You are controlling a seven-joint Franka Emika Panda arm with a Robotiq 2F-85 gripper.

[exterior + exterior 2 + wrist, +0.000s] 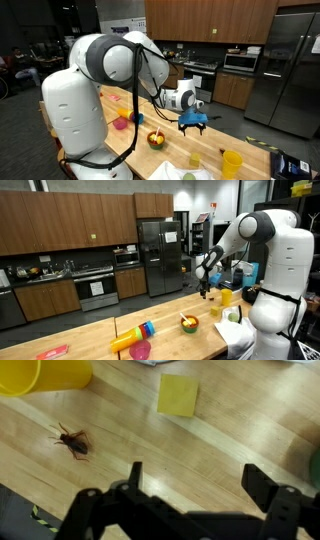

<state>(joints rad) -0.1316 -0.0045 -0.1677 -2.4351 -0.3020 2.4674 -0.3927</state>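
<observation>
My gripper (198, 480) hangs open above the wooden counter (215, 445), with only bare wood between its fingers. Ahead of it in the wrist view lie a small brown toy cockroach (75, 442), a yellow block (178, 395) and the side of a yellow cup (45, 374). In both exterior views the gripper (193, 122) (203, 280) hovers well above the counter and touches nothing. A bowl of fruit (156, 139) (189, 324) stands on the counter nearby, below and beside it.
A yellow cup (232, 163) stands near the counter's end, and a pink cup (122, 123) stands beyond the bowl. In an exterior view a yellow and blue stack of cups (133, 336) lies on its side by a pink cup (140, 350). Kitchen cabinets and a steel fridge (158, 255) stand behind.
</observation>
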